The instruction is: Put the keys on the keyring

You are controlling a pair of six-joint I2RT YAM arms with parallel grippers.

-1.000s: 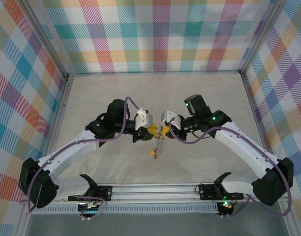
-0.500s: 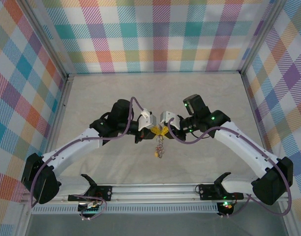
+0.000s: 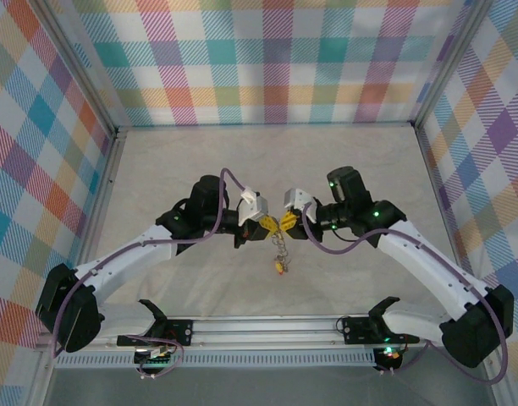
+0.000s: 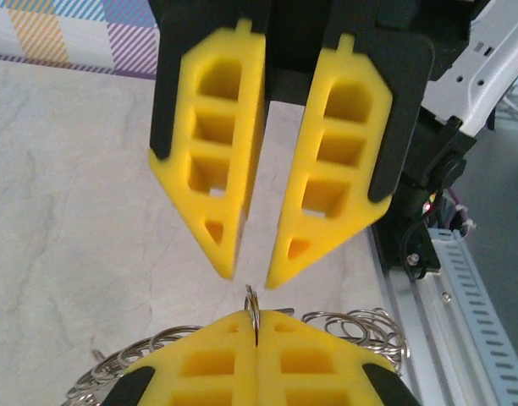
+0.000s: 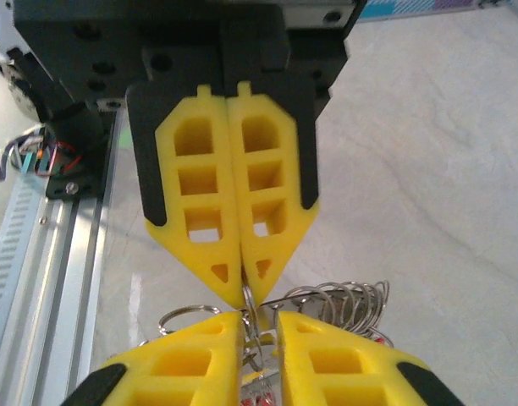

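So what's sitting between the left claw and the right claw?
The keyring: the left wrist view shows its thin edge pinched in the shut left claw, just short of the parted tips of the right claw.

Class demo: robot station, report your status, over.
Left tool shut on keyring. Right tool open, tip to tip with it. Keys dangle beneath. Nothing in the way.

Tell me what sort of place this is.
Most likely a robot test cell in a lab, not a home or shop. Plaid-patterned walls box in a pale marbled tabletop. The left arm and the right arm are mounted by an aluminium rail at its near edge.
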